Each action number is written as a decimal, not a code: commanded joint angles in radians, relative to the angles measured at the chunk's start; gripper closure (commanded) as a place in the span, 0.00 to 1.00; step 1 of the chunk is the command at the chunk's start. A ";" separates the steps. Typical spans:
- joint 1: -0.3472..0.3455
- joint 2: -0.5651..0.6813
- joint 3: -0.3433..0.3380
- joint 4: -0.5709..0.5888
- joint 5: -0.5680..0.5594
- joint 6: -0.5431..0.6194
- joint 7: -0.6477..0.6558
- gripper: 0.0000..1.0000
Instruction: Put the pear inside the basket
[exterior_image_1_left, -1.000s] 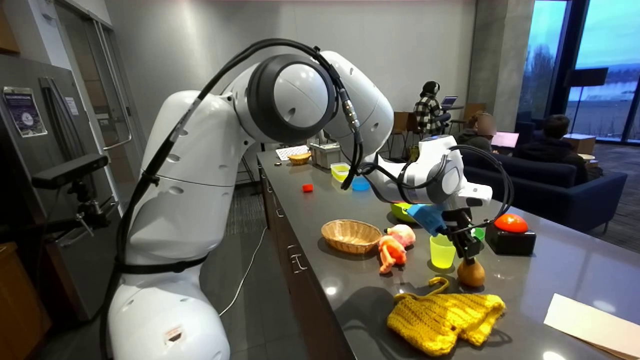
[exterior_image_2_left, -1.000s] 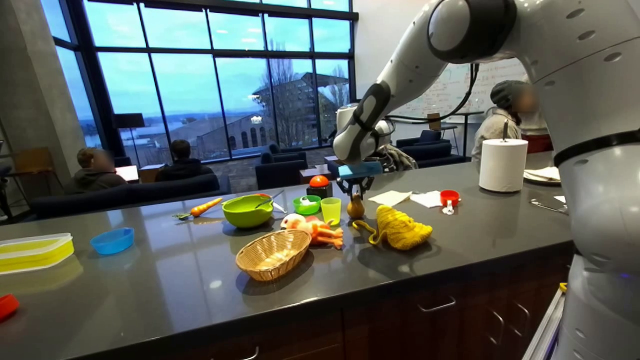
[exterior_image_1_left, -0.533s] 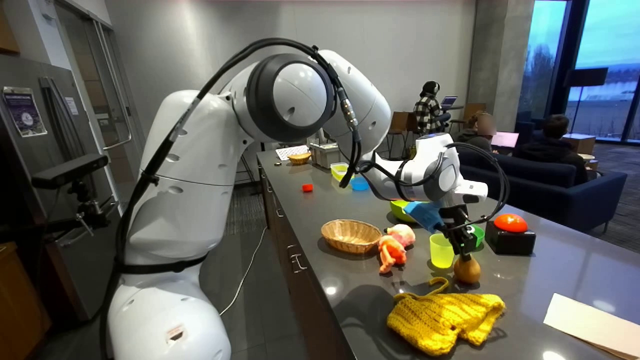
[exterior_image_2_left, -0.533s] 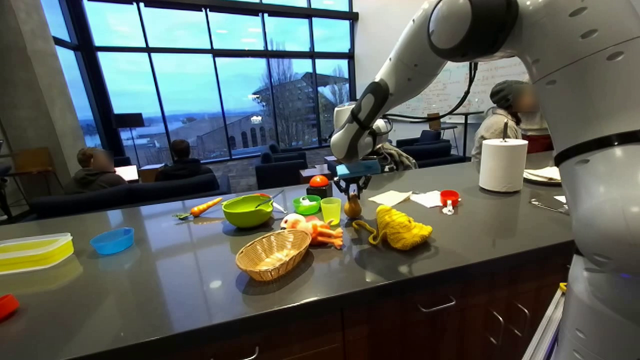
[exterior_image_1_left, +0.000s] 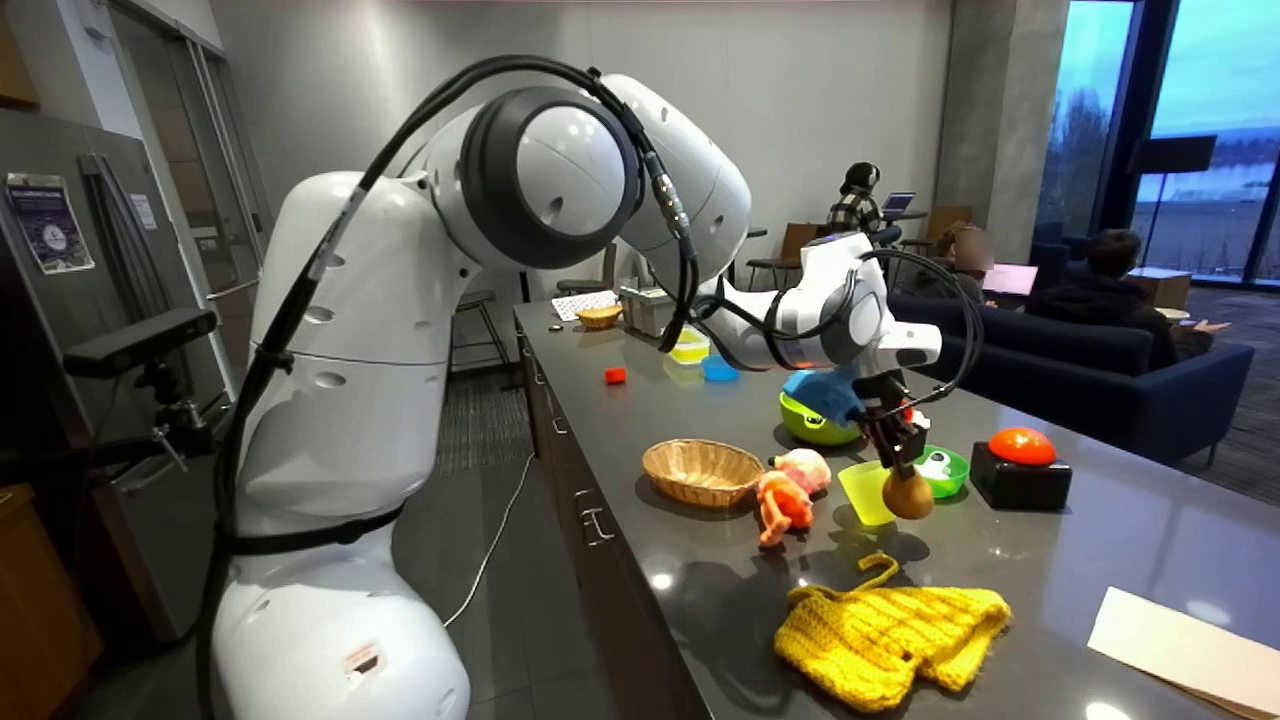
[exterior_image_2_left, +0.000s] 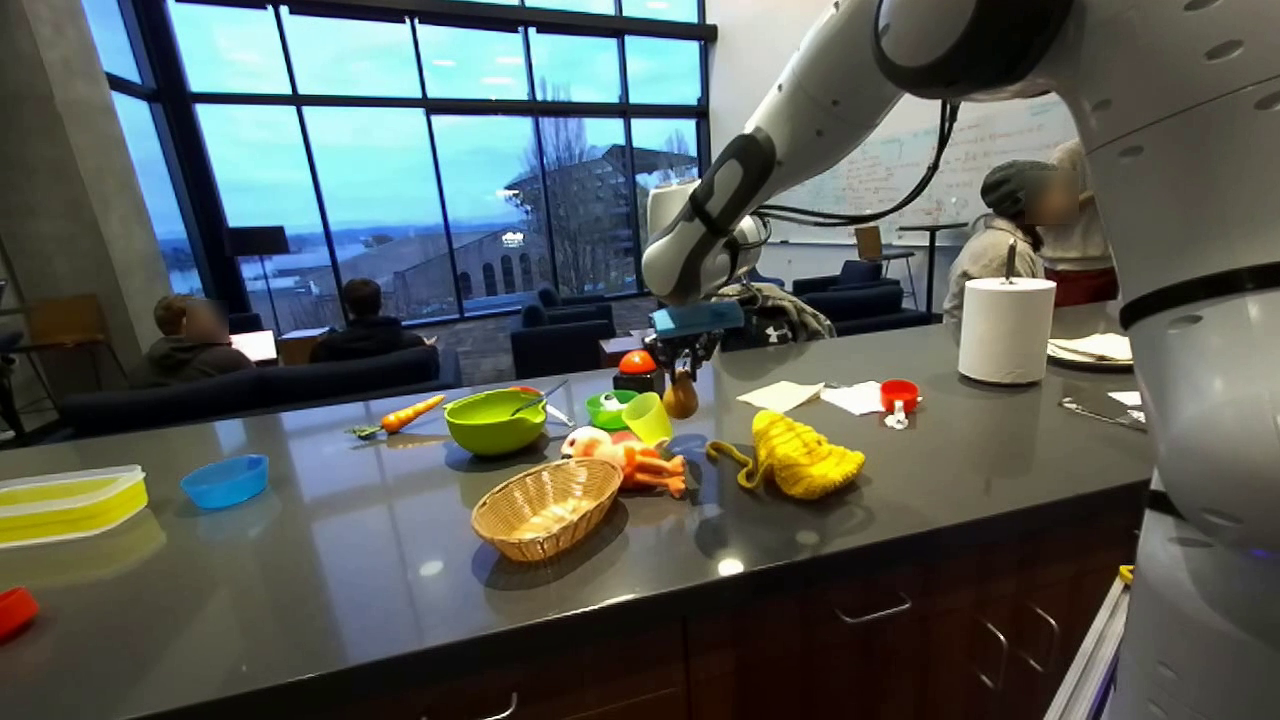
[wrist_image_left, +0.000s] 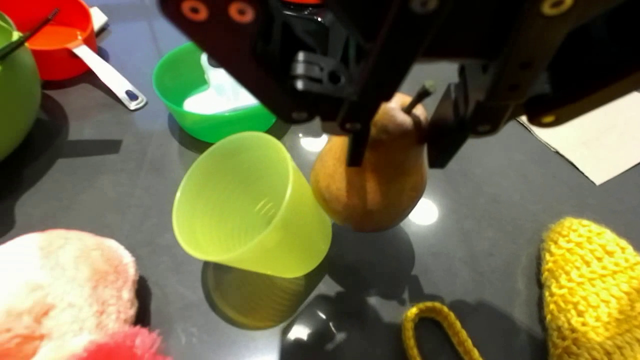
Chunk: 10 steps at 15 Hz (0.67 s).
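Observation:
The pear is brownish yellow with a short dark stem and hangs above the counter, also seen in an exterior view. My gripper is shut on its neck, with one finger on each side of the stem, and the pear shows below the fingers. The shallow tan woven basket sits on the counter apart from the pear, beyond the pink-orange plush toy; it also shows in an exterior view. The basket is out of the wrist view and nothing shows inside it.
The light green cup is tilted, right beside the pear and seemingly touching it. The plush toy lies between cup and basket. A green bowl, a small green dish, a red button and yellow knitting are near.
My gripper has lifted the pear off the counter and moved it towards the cup. The cup, upright before, now leans over. The basket and plush toy have not moved.

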 joint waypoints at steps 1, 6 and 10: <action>0.023 -0.064 0.003 -0.019 -0.038 -0.027 -0.007 0.93; 0.032 -0.085 0.018 -0.008 -0.071 -0.040 -0.008 0.93; 0.034 -0.091 0.030 -0.003 -0.088 -0.043 -0.011 0.93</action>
